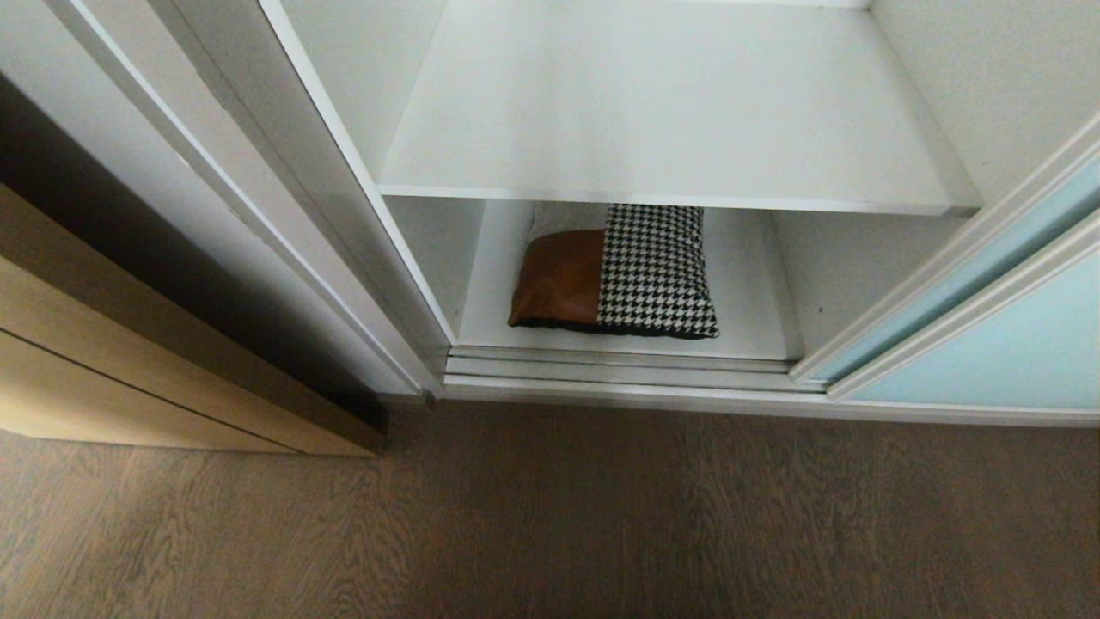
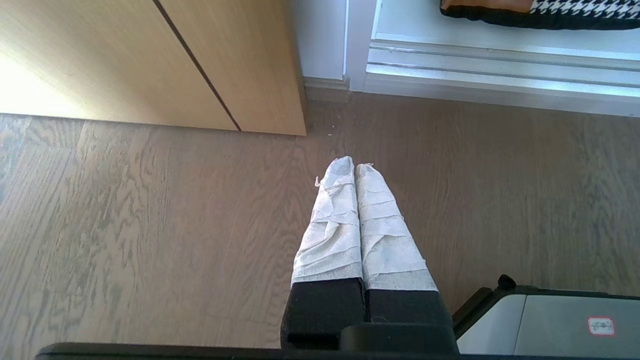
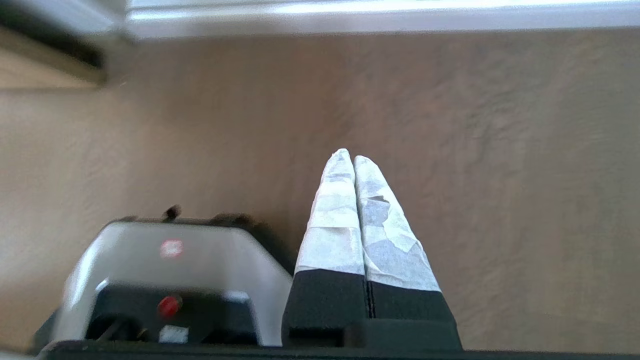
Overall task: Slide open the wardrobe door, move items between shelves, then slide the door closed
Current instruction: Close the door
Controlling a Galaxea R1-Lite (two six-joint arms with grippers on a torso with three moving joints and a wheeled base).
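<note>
The sliding wardrobe door (image 1: 1005,344), pale aqua glass in a silver-white frame, stands slid aside at the right, leaving the compartment open. The items (image 1: 614,273), a folded bundle with a rust-brown piece, a houndstooth piece and a black edge, lie on the bottom shelf (image 1: 748,318); their edge (image 2: 530,12) also shows in the left wrist view. The shelf above (image 1: 670,112) is bare. Neither arm shows in the head view. My left gripper (image 2: 355,166) hangs shut and empty over the wooden floor. My right gripper (image 3: 347,156) is shut and empty above the floor too.
A tan wooden door (image 1: 129,361) stands at the left beside the white wardrobe frame (image 1: 344,223). The silver floor track (image 1: 619,370) runs along the wardrobe's foot. The robot's grey base (image 3: 170,270) lies beside the right gripper and shows as the base corner (image 2: 550,325) in the left wrist view.
</note>
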